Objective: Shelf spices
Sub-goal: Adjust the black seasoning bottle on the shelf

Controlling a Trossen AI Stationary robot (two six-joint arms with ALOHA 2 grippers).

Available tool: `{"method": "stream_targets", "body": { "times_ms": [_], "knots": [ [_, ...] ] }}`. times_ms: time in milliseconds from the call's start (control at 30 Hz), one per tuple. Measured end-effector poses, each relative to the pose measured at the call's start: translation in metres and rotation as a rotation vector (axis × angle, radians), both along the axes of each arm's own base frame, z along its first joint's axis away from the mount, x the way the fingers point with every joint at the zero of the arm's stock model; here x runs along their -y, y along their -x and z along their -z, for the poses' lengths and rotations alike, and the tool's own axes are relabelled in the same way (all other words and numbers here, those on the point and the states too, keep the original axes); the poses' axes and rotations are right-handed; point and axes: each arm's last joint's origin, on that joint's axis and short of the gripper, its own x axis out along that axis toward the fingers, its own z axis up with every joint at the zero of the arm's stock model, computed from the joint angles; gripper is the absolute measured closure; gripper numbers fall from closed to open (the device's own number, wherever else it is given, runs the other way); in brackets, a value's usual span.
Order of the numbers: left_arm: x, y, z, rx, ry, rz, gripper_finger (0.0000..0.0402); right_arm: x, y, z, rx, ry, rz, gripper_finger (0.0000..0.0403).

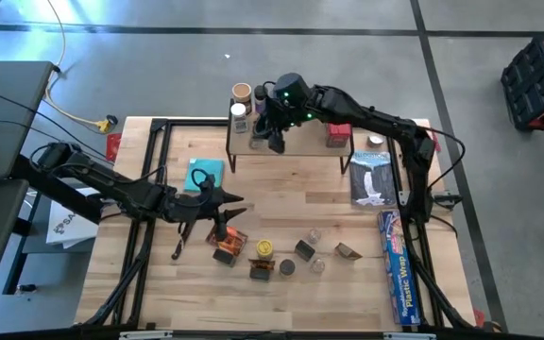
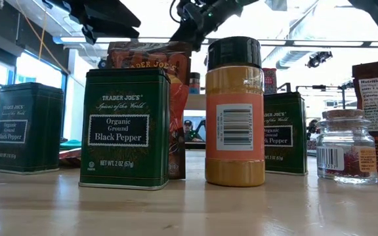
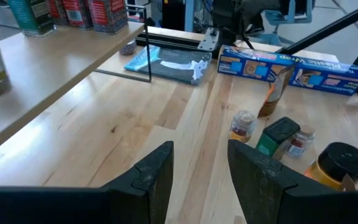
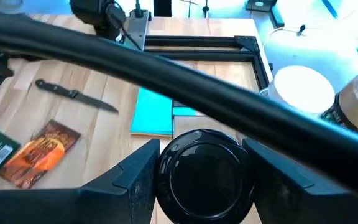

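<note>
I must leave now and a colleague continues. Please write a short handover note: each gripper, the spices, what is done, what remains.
Right gripper: over the low wooden riser shelf, fingers around a round black-lidded jar, not yet released.
Left gripper: open, empty, above the tabletop near the teal square cloth.
Done: tan-lidded jar, white-lidded jar and red boxes are on the shelf.
Left: green tins, orange packet, yellow-lidded jar and small jars wait on the table.
</note>
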Motion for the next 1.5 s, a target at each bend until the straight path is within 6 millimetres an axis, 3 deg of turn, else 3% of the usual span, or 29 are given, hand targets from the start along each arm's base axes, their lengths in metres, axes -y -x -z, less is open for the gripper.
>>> {"method": "stream_targets", "body": {
  "times_ms": [233, 500, 1500],
  "knots": [
    [0.000, 0.000, 0.000, 0.001, 0.000, -0.001, 0.0255, 0.006, -0.014, -0.003, 0.054, -0.031, 0.025, 0.0204],
    [0.000, 0.000, 0.000, -0.001, -0.001, -0.001, 0.0255, 0.011, -0.030, 0.011, 0.046, -0.074, -0.003, 0.0204],
    [0.002, 0.000, 0.000, -0.008, 0.030, 0.051, 0.0255, 0.017, -0.045, 0.033, 0.052, -0.039, -0.030, 0.0197]
  ]
}}
